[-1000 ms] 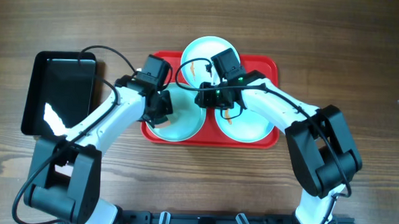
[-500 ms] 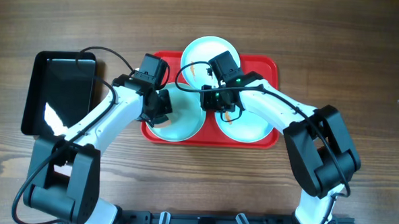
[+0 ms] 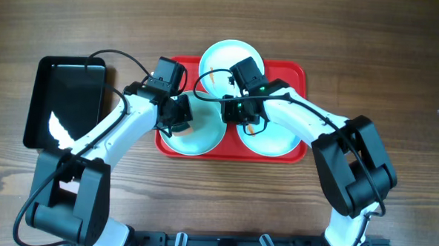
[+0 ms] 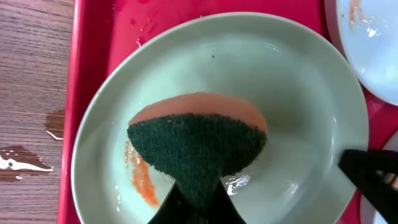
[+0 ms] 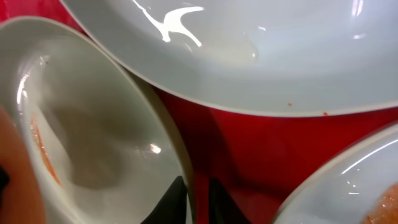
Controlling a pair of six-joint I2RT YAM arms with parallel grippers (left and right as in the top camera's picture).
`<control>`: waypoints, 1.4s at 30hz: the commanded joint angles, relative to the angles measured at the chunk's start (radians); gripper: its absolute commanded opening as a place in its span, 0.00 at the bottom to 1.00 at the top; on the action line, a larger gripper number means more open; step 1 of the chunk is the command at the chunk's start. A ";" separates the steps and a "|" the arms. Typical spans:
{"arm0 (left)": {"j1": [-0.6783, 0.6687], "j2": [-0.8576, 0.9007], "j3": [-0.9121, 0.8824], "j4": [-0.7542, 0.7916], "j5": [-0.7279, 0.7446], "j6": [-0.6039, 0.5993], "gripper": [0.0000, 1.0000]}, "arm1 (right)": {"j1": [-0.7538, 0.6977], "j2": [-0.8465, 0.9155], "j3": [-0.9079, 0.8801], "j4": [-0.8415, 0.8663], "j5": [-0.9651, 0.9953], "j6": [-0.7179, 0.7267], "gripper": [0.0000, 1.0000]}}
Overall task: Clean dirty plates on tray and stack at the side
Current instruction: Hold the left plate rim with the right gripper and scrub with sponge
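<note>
Three pale mint plates lie on the red tray (image 3: 292, 70). The left plate (image 3: 204, 141) fills the left wrist view (image 4: 292, 106), with an orange smear (image 4: 140, 179) on its lower left. My left gripper (image 3: 179, 118) (image 4: 195, 206) is shut on a green and orange sponge (image 4: 199, 140) that presses on this plate. My right gripper (image 3: 231, 113) (image 5: 198, 202) has one finger inside and one outside the left plate's right rim (image 5: 186, 168), closing on it. The top plate (image 3: 230, 60) (image 5: 261, 43) and the right plate (image 3: 272, 140) (image 5: 354, 183), orange-smeared, lie apart from both grippers.
A glossy black tray (image 3: 65, 94) sits on the wooden table (image 3: 400, 57) left of the red tray. Water drops mark the wood (image 4: 25, 163) beside the red tray's left rim (image 4: 78, 74). Both arms reach in over the red tray from opposite sides.
The right gripper is closing down onto the left plate's rim. The left gripper has slid the sponge a little to the right on that plate.
</note>
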 commanded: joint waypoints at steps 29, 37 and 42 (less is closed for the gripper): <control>-0.125 0.064 -0.006 0.105 0.021 -0.029 0.04 | 0.002 0.025 -0.050 0.052 0.018 0.030 0.04; -0.127 0.138 -0.006 0.107 -0.006 -0.029 0.04 | 0.002 0.025 -0.050 0.052 0.018 0.031 0.04; -0.128 0.138 -0.006 0.092 -0.023 -0.025 0.04 | 0.002 0.025 -0.050 0.051 0.017 0.030 0.04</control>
